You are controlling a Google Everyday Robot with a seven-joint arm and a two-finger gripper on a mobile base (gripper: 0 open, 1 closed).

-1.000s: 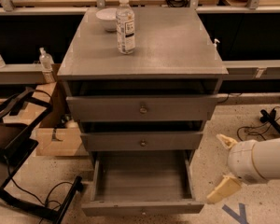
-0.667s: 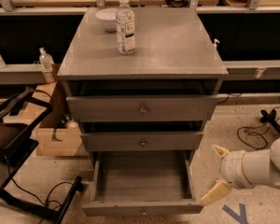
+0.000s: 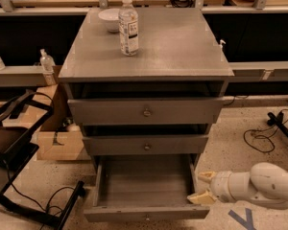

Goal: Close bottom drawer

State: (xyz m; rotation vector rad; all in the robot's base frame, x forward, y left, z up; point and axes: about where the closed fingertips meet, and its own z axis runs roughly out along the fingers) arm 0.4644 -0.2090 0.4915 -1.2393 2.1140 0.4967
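Right now I see the bottom drawer (image 3: pixel 134 213) pulled out at lower centre, with my hand (image 3: pixel 203 187) spread apart just beside its right wall.

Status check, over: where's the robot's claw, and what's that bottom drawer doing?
Gripper open, low by the right front corner of the bottom drawer. Drawer pulled well out, inside bare. Nothing seen in its way.

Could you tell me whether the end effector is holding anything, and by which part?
Nothing: the end effector is open, empty, beside the bottom drawer's right front corner.
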